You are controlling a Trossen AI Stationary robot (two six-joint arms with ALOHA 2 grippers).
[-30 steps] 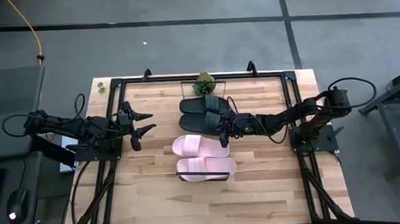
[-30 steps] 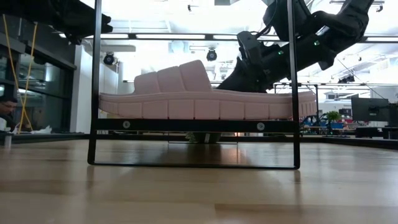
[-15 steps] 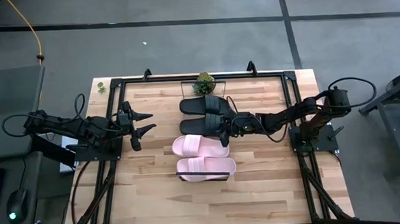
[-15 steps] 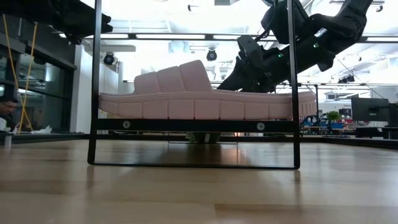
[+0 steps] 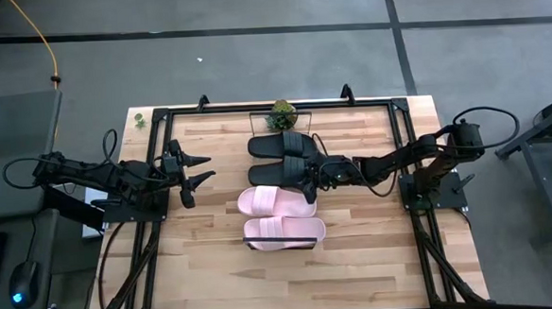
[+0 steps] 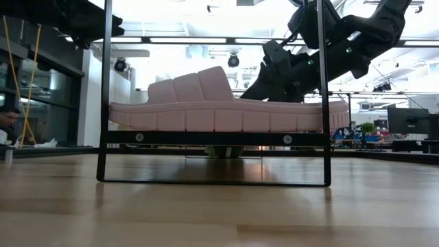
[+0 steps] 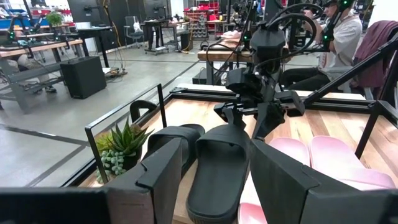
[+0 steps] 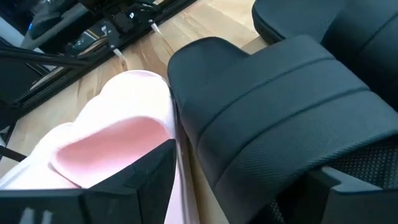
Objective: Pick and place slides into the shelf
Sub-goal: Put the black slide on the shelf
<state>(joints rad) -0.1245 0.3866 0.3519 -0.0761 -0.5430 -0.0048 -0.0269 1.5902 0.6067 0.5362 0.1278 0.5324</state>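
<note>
Two black slides (image 5: 280,145) (image 5: 279,168) and two pale pink slides (image 5: 277,201) (image 5: 285,233) lie side by side, soles down, on the shelf (image 6: 212,138). My right gripper (image 5: 308,178) is open over the nearer black slide (image 8: 280,106). One finger (image 8: 149,168) stands between that slide and a pink slide (image 8: 112,137), the other (image 8: 336,186) over the black slide itself. Whether the fingers touch it, I cannot tell. My left gripper (image 5: 199,168) hangs open and level at the table's left, facing the slides (image 7: 221,162).
A small potted plant (image 5: 281,113) stands at the shelf's far end. A black frame (image 5: 160,113) rims the table. Bare planks lie to the left and right of the shelf. People sit beyond the table (image 7: 339,31) (image 6: 8,120).
My right gripper has opened over the nearer black slide and let it go, and the hand has kept its place. The slide lies where it was, next to the other black one.
</note>
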